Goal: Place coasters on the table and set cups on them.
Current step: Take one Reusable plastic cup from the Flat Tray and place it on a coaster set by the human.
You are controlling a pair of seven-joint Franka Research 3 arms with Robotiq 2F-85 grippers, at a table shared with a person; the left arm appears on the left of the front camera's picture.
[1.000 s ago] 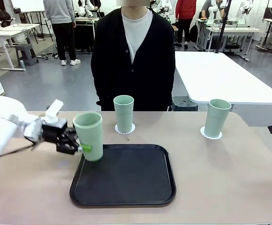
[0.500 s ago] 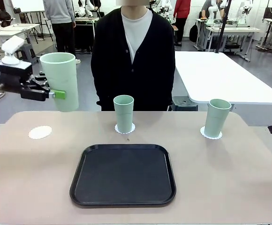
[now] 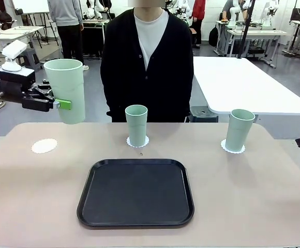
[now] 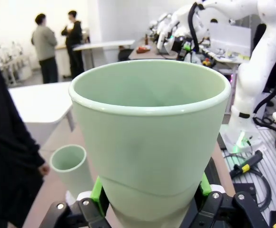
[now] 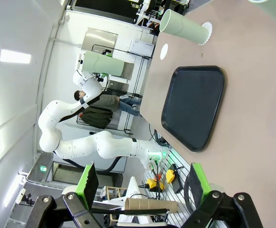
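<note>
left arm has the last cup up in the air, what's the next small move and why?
Probably lower it toward the bare coaster. The left gripper holds the third cup upright above the table, apparently somewhat right of that coaster, while the other two cups already stand on theirs. A slight shift over it first seems needed.

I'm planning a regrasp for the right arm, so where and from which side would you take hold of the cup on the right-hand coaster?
Grip the right cup across its lower-middle wall, coming level from the robot's right, where the right gripper is open. The cup stands upright, handleless and tapered, so its sides suit the pads.
</note>
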